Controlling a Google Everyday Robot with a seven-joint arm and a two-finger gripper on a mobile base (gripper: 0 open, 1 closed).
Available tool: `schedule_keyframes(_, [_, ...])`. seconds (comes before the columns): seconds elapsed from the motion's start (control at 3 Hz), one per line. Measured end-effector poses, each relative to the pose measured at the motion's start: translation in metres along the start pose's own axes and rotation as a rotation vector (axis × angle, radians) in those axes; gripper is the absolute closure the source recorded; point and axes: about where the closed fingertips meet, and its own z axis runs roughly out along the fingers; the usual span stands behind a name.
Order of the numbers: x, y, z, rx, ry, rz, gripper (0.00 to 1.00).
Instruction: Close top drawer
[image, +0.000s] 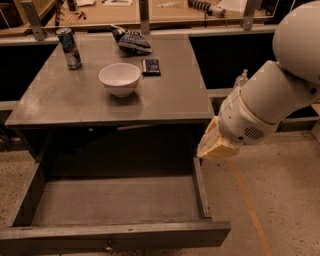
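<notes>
Top drawer (125, 232) is sitting pulled far out below the table (165, 95), front panel at 6 o'clock in your view. Gripper (216, 146) is hanging at the drawer's right rear corner, 3 o'clock from the drawer floor, well clear of the front. Grip state: you can't tell.

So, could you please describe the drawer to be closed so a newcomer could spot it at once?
Find the grey table carrying a white bowl and a can. Just under its top, the top drawer juts out toward the camera, with the gripper by its right side rail. It alone is a wide, open, shallow box.
</notes>
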Motion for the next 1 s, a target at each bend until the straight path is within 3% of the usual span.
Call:
schedule_keyframes(0.33, [0.0, 0.0, 0.0, 0.0, 0.0, 0.0, 1.0])
schedule_keyframes(0.67, [-0.008, 0.018, 0.023, -0.047, -0.015, 0.018, 1.0])
schedule_keyframes(1.0, [-0.007, 0.065, 0.082, -0.054, -0.022, -0.006, 1.0])
